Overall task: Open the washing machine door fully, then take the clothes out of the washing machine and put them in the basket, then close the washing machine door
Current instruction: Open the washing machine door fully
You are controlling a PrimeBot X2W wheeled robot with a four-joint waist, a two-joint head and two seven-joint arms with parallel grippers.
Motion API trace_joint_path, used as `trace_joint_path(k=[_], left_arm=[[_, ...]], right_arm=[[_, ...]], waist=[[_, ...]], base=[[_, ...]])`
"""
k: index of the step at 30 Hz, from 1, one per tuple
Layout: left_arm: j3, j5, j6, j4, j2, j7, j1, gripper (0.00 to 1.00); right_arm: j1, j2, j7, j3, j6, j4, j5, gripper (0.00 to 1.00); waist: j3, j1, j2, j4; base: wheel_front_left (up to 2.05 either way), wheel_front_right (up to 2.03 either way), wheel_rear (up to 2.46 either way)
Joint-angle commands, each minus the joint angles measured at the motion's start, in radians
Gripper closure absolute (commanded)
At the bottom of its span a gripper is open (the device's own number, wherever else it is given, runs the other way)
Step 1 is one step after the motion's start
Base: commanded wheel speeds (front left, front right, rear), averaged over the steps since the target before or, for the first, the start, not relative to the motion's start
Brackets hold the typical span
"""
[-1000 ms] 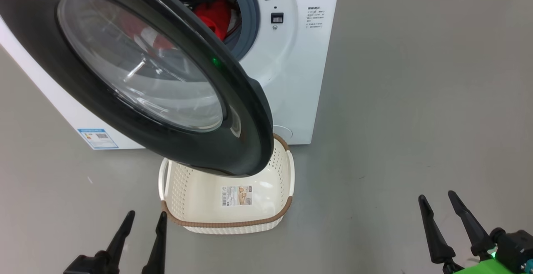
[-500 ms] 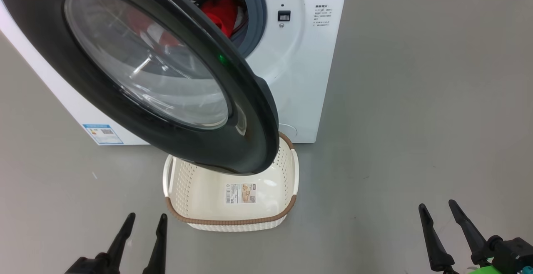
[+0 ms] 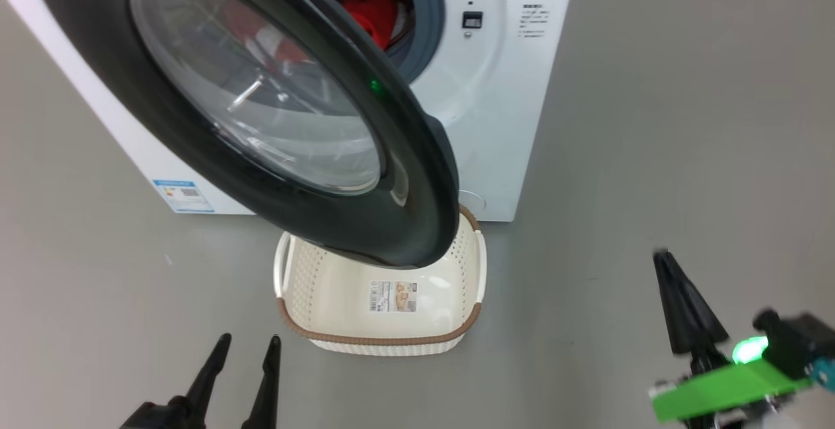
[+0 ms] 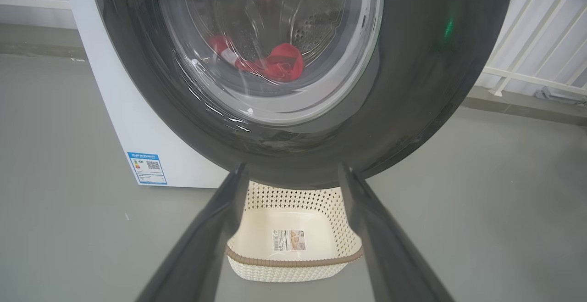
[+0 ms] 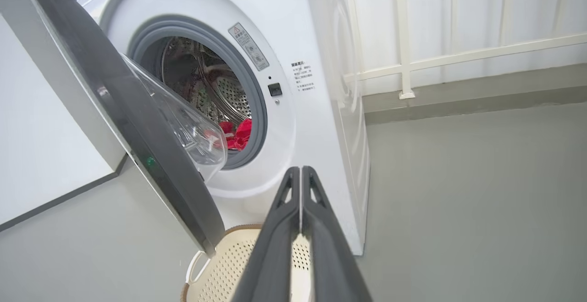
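Closest to me in the head view, my left end effector (image 3: 249, 339) sits at the lower left above the grey floor (image 3: 652, 122), its two dark fingers spread well apart with nothing between them. At the lower right, my right end effector (image 3: 666, 259) has its fingers pressed together into one dark point, gripping nothing. A green bracket (image 3: 724, 390) and a glowing green light (image 3: 750, 349) show just behind it. In the right wrist view the two fingers (image 5: 284, 228) meet along their length.

Beyond both end effectors, the basket (image 3: 365, 340) stands upright on the floor between them, just in front of the washing machine (image 3: 502, 122). A label sticker (image 3: 393, 296) shows on its bare cream bottom.

Over the far half of the basket hangs the washing machine door (image 3: 404, 220). It is swung partway out from the front, and its black rim overlaps the basket's rear edge in my view. I cannot tell whether the two touch.

Farther back, the clothes (image 3: 372, 15) lie inside the drum as a red heap low in the opening, framed by the grey gasket (image 3: 427, 18). From the left wrist view I see them through the door glass. A blue label (image 3: 184, 195) sits low on the washer's front. A white railing (image 5: 403, 36) stands behind the machine.
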Motion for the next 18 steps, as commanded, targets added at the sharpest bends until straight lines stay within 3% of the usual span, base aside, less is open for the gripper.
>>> trace_joint_path(k=[1,13,18], left_arm=[[0.026,0.011,-0.005,-0.022,0.007,-0.012,-0.016,0.0],[-0.002,0.002,-0.005,-0.011,0.004,-0.012,-0.039,0.0],[-0.011,-0.002,-0.005,-0.008,0.002,-0.012,-0.049,0.0]], right_arm=[[-0.064,-0.012,-0.009,0.038,0.003,-0.029,0.025,1.0],[-0.345,-0.071,-0.009,0.204,0.003,0.013,0.223,1.0],[-0.456,-0.115,-0.009,0.309,0.003,0.076,0.409,1.0]], waist=[[0.003,0.0001,0.0,0.016],[0.028,0.0001,0.0,0.075],[0.036,0.0001,0.0,0.099]], base=[[0.0,0.0,0.0],[0.0,0.0,0.0],[0.0,0.0,0.0]])
